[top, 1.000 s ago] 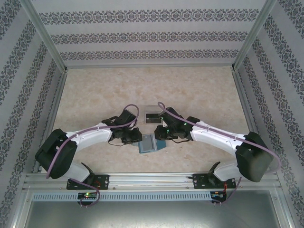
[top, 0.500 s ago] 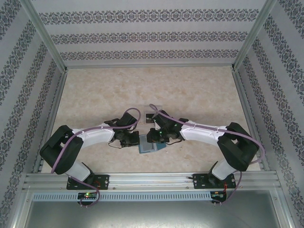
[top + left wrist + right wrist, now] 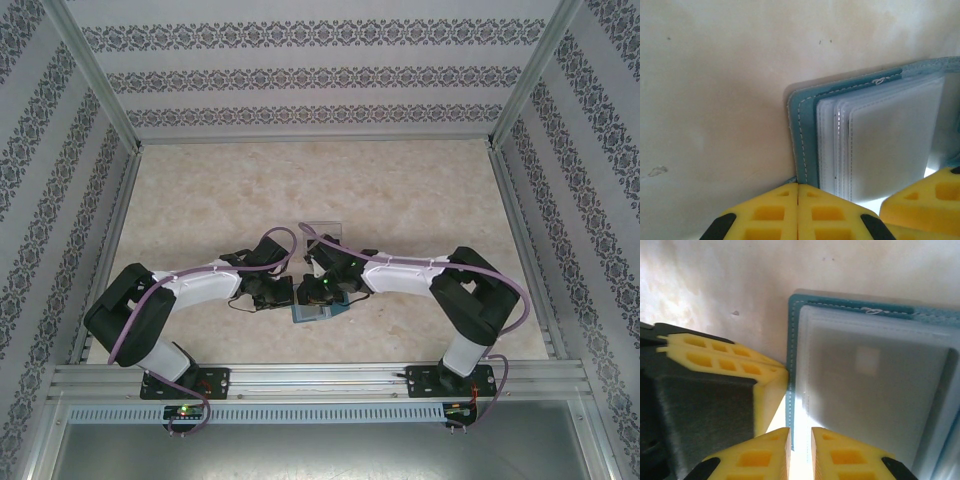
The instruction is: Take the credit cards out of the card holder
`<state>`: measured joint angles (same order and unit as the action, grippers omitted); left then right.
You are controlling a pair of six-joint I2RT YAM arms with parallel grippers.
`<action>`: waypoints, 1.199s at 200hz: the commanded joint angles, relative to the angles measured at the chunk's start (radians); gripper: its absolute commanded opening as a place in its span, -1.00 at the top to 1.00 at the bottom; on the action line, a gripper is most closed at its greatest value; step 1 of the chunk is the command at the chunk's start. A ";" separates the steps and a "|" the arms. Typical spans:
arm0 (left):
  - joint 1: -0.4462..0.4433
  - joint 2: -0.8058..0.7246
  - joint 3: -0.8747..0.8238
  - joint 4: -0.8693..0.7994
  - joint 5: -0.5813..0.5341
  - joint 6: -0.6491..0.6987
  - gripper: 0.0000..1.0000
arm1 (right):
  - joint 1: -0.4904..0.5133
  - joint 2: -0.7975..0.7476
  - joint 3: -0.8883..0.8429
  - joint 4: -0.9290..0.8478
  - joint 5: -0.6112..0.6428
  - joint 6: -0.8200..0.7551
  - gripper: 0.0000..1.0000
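Card holder [image 3: 805, 135] status?
— Lies open. Left gripper [image 3: 798, 189] closed, tips touching its edge, apparently pinning it flat; right gripper [image 3: 800, 436] nearly closed at the sleeves [image 3: 875, 385] just ahead, whether gripping I cannot tell.

Soft even light; wrist views hazy, white glare beside the card holder [image 3: 805, 135], faint shadow behind.
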<state>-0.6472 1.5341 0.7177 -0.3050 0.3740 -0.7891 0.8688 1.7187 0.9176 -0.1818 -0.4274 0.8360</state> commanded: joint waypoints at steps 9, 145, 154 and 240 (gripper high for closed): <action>-0.008 0.001 -0.032 0.005 -0.014 0.017 0.84 | 0.010 0.023 0.033 -0.052 0.036 -0.010 0.57; -0.008 -0.037 -0.043 0.000 -0.016 0.023 0.85 | 0.053 0.000 0.172 -0.483 0.350 -0.110 0.11; -0.008 -0.040 -0.043 0.000 -0.014 0.025 0.85 | 0.055 0.000 0.181 -0.510 0.371 -0.115 0.07; -0.008 -0.048 -0.024 -0.028 -0.031 0.038 0.85 | 0.056 -0.021 0.219 -0.633 0.485 -0.147 -0.13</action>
<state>-0.6472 1.4982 0.6884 -0.2962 0.3618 -0.7738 0.9192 1.7283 1.1156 -0.7414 -0.0143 0.7071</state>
